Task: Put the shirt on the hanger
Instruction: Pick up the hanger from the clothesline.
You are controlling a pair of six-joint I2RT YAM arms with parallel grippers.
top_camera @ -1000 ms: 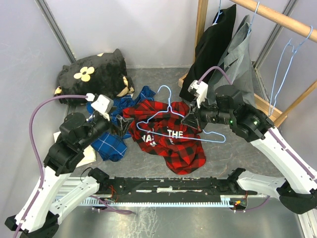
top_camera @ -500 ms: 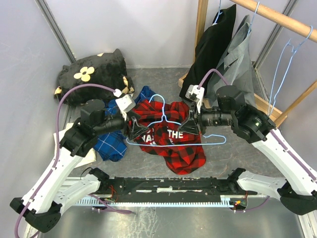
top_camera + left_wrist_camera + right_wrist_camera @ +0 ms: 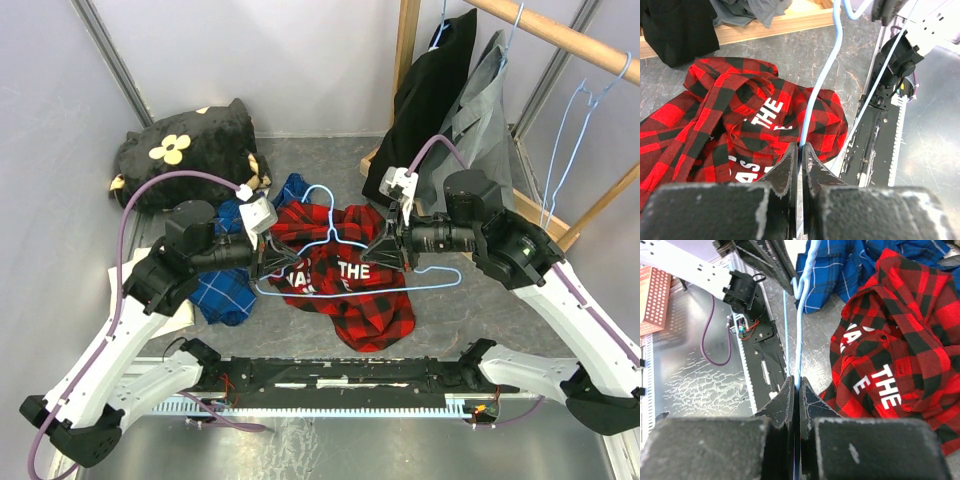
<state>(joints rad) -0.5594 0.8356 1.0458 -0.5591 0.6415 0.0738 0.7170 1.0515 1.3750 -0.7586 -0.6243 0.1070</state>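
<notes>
The red-and-black plaid shirt (image 3: 350,300) with white lettering lies crumpled on the grey floor between the two arms. Just above it hangs the light-blue wire hanger (image 3: 327,215), its hook pointing away from the arm bases. My left gripper (image 3: 270,262) is shut on the hanger's left end and my right gripper (image 3: 385,248) is shut on its right shoulder. In the left wrist view the wire (image 3: 832,60) runs out from between the closed jaws (image 3: 801,147) over the shirt (image 3: 740,115). The right wrist view shows the same: jaws (image 3: 796,382) pinching the wire (image 3: 800,315), with the shirt (image 3: 900,340) to the right.
A blue plaid shirt (image 3: 225,290) lies left of the red one, under the left arm. A black cushion with cream flowers (image 3: 190,150) sits at the back left. A wooden rack (image 3: 560,35) at the back right carries black and grey garments (image 3: 440,90) and spare blue hangers (image 3: 570,130).
My left gripper swung right to the hanger's left end and closed on the wire. The right gripper kept its hold, and the hanger shifted slightly left.
</notes>
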